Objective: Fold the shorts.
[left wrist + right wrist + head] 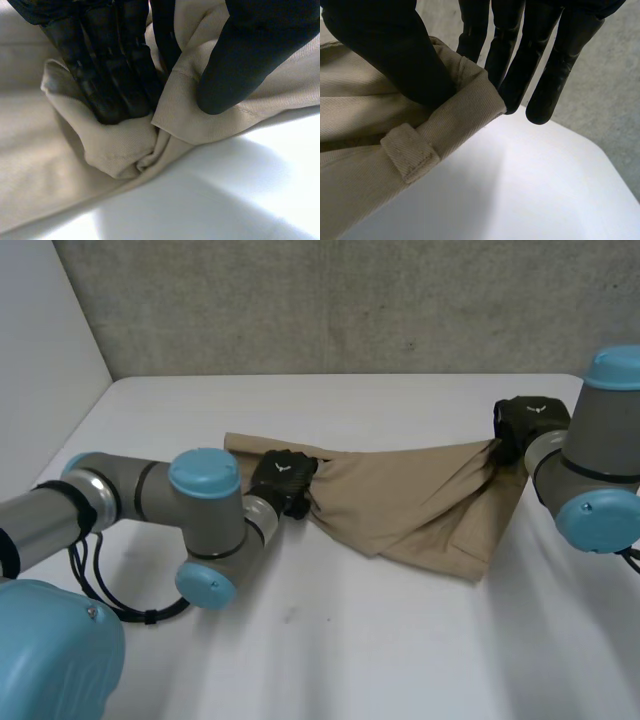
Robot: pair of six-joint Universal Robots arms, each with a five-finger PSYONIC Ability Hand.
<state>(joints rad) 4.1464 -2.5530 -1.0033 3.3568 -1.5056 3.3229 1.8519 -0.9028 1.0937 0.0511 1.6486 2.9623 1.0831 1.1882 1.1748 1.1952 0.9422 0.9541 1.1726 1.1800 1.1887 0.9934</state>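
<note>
The tan shorts span the white worktop between both hands. The left hand clamps a bunched hem edge between fingers and thumb. The right hand pinches the waistband end, near a belt loop.

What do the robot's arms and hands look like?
The left arm and right arm are fat grey tubes with round light-blue caps. The left hand and right hand are black, with thick fingers and a small pale mark on the back.
</note>
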